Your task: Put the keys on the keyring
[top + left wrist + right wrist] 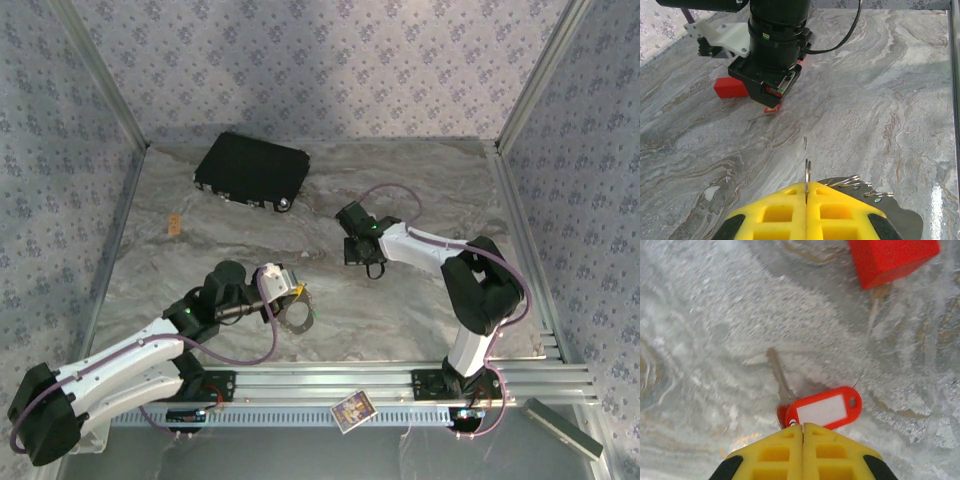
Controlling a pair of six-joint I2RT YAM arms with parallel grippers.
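Pinching the keyring (pixel 807 175) upright, the left gripper (pixel 806 194) sits at the table's (pixel 420 320) near middle; farther right, the right gripper (pixel 803 427) is closed just over the red key (pixel 822 410), a red block (pixel 890 260) close by.

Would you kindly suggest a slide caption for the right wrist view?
Right yellow-fingered gripper shut just over red plastic key tag with white label, red block lying apart on grey marbled tabletop.

No readable text, white label on red key tag (pixel 822 410) blank, card (pixel 351 409) print illegible
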